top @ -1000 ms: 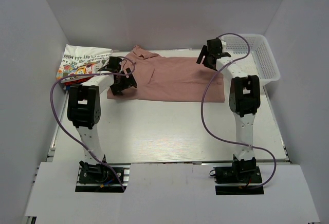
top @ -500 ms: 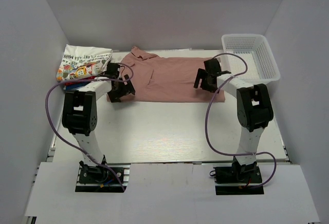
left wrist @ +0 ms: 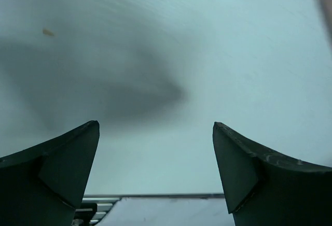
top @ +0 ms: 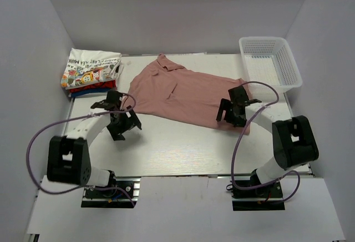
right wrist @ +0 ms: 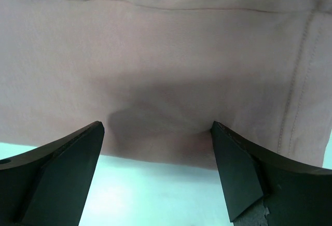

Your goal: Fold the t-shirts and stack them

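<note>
Top external: pink tee [top: 183, 93] lies spread askew; stack [top: 90, 71] sits left of it.
Left gripper [top: 125, 125]: my jaws gape, empty, just off tee's near-left corner.
Right gripper [top: 228, 115]: my jaws gape, empty, over tee's near hem.

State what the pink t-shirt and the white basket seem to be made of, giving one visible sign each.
Pink t-shirt: soft matte knit cloth, probably cotton; it creases and shows stitched seams. White basket: apparently rigid plastic, smooth finish; its walls are a moulded open mesh.

Bare near table [top: 183, 147] — basket [top: 270, 59] far right, tee stack [top: 89, 70] far left, apparently low.
</note>
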Tool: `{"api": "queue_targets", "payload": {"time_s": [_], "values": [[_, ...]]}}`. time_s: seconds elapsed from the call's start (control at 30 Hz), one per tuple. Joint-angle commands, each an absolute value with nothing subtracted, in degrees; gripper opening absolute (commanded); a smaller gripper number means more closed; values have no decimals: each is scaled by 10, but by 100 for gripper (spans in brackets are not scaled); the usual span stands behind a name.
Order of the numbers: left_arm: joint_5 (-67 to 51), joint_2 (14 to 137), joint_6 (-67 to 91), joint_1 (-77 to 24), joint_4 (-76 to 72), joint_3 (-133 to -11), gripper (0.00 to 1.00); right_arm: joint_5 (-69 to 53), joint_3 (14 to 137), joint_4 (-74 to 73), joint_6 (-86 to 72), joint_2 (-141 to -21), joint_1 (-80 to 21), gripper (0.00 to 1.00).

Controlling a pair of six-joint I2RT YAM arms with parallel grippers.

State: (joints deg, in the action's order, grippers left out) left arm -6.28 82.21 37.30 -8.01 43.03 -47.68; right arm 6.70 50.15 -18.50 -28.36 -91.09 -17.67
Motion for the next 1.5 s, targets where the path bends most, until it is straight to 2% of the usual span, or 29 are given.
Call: {"api": "queue_targets", "payload": {"time_s": [0.0,0.1,0.3,0.5,0.57,0.73,0.9,1.03,1.17,1.3,1.47], "values": [[-83,717,384,-84,452,-517,100,61,468,-262,-279,-880,-182,90],[-69,730,369,-90,409,-580,100,76,531,-270,-265,-875,-181,90],[-88,909,316,-90,269,-693,100,63,617,-258,-270,-869,-180,90],[-93,1084,283,-95,258,-842,100,66,644,-251,-285,-874,-178,90],[-100,1140,278,-95,258,-858,100,73,646,-257,-287,-880,-178,90],[-82,1130,291,-95,258,-789,100,85,635,-272,-291,-880,-178,90],[-20,1085,314,-90,371,-680,100,87,605,-273,-291,-854,-178,90],[11,993,369,-90,458,-570,100,86,581,-282,-289,-832,-178,90],[12,837,417,-83,516,-475,100,78,551,-293,-290,-806,-178,90],[26,779,431,-83,525,-489,100,60,541,-279,-296,-794,-178,90],[65,836,406,-83,512,-640,100,51,582,-224,-300,-821,-178,90]]}}
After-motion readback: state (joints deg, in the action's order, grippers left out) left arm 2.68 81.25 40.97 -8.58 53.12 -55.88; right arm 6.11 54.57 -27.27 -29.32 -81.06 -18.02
